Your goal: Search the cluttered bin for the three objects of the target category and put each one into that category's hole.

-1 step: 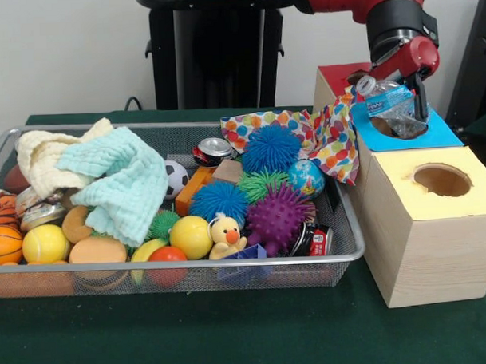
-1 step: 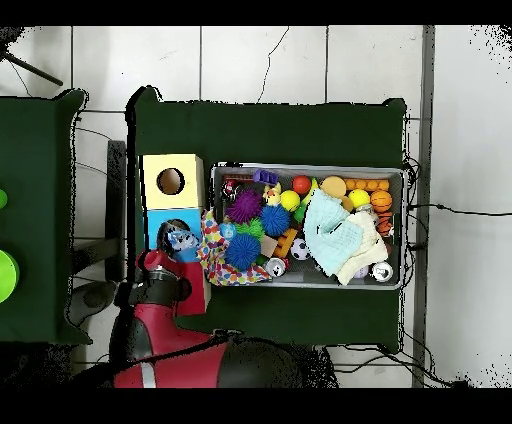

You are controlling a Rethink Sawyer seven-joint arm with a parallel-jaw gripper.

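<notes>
Arm (image 1: 381, 9): glossy red shell, rounded cylinder segments, black band at joint, black collar and black flat link at top. Overhead: red curved casing, black base section, small white marking on red shell.

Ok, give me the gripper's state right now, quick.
Gripper: shut on the crushed plastic bottle, holding it over the hole in the blue-topped box.
</notes>
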